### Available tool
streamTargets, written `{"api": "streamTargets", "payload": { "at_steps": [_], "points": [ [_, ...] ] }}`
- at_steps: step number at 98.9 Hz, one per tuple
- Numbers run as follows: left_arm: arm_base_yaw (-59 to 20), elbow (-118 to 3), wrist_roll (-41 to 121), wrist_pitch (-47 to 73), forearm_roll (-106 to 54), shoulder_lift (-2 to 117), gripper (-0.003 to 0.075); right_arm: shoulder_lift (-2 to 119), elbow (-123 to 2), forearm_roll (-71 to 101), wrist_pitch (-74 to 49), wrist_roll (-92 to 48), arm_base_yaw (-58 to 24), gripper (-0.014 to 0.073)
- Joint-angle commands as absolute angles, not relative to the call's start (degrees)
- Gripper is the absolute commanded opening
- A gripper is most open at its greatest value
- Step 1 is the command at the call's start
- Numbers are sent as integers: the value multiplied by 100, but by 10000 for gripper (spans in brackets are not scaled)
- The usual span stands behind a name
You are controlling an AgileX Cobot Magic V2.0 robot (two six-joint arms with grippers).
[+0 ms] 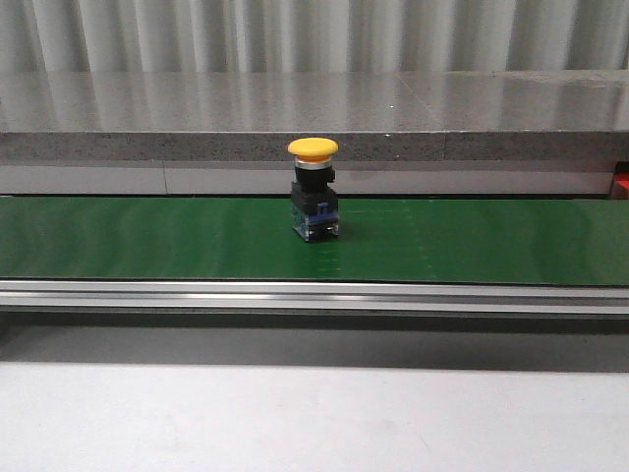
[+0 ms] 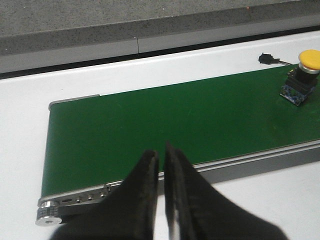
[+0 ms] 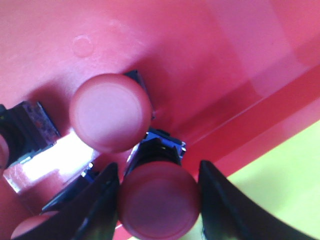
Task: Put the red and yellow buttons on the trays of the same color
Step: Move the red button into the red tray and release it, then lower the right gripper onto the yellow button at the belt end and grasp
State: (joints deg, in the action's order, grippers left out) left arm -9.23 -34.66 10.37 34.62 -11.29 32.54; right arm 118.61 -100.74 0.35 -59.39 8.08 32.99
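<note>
The right gripper (image 3: 159, 200) is down inside the red tray (image 3: 210, 65), its 2 fingers (image 3: 102, 200) standing on either side of a red button (image 3: 159, 202) whose round cap fills the space between them; whether the pads still press on that cap or have let go I cannot tell from the right wrist view, since the gaps at the edges are too dark to read. Just beside it stands a second red button (image 3: 111, 112), upright, and parts of 2 more show at the frame's edges, so the tray is crowded; the yellow tray (image 3: 280, 195) lies next to the red one across a raised rim. The step in hand looks like setting this red button down among its fellows; to do it well the jaws should open only a little, the button standing on its base first, and the arm should rise straight up so a finger does not catch the neighbouring cap and tip it. Meanwhile a yellow button (image 1: 314, 192) stands upright near the middle of the green conveyor belt (image 1: 147, 241) in the front view, untouched; the left gripper (image 2: 161, 165) hovers near the belt's end with its fingers nearly together and nothing between them, well apart from that button, which is likely its next pick.
</note>
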Motion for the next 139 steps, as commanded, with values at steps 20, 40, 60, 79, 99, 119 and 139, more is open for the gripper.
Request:
{"api": "streamTargets", "payload": {
  "at_steps": [20, 40, 60, 79, 99, 119, 139],
  "points": [
    [-970, -3601, 1036, 3019, -1221, 3262, -6, 11544, -10253, 0, -5754, 816, 3325, 552],
    [-970, -3601, 1036, 3019, -1221, 3262, -6, 11462, -10290, 0, -5805, 816, 3325, 603],
    [-970, -3601, 1036, 3019, -1221, 3262, -6, 10877, -10242, 0, -5792, 697, 3213, 603],
    [-970, -3601, 1036, 3019, -1221, 3262, -6, 10118, -10225, 0, -5876, 468, 2685, 601],
    [-970, -3601, 1036, 3019, -1221, 3262, -6, 9437, -10225, 0, -6380, 407, 1785, 601],
    [-970, -3601, 1036, 3019, -1221, 3262, -6, 9024, -10225, 0, -6924, 407, 664, 601],
    [-970, -3601, 1036, 3019, -1221, 3262, -6, 9029, -10225, 0, -7354, 297, -424, 601]
  ]
}}
